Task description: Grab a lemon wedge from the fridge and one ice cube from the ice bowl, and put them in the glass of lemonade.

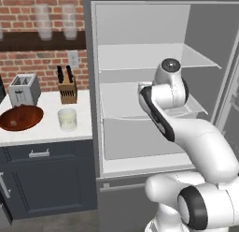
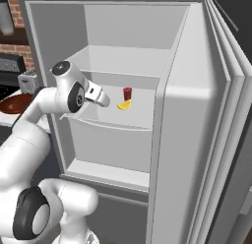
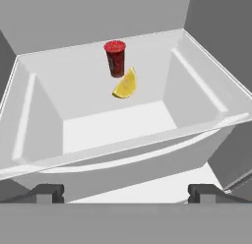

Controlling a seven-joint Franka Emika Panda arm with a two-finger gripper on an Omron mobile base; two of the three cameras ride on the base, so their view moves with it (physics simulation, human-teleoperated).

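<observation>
The fridge (image 1: 140, 34) stands open, its pale shelves showing. On the middle shelf (image 3: 98, 125) lies the lemon wedge (image 3: 125, 84), small and bright yellow (image 2: 124, 105). My gripper (image 3: 126, 193) hovers in front of that shelf's front edge, pointing in at the wedge. It is open, with its fingertips (image 3: 47, 193) wide apart and nothing between them. From the right base view the gripper (image 2: 102, 99) is a short way left of the wedge. On the counter to the left sit the ice bowl (image 1: 21, 118) and the glass of lemonade (image 1: 67, 119). I cannot make out the ice cube in the bowl.
A small red cup (image 3: 115, 58) stands just behind the wedge. The fridge door (image 2: 197, 139) hangs open on the right. A toaster (image 1: 23, 89) and a knife block (image 1: 68, 88) sit at the counter's back, with tall frosted glasses (image 1: 44, 20) on a shelf above.
</observation>
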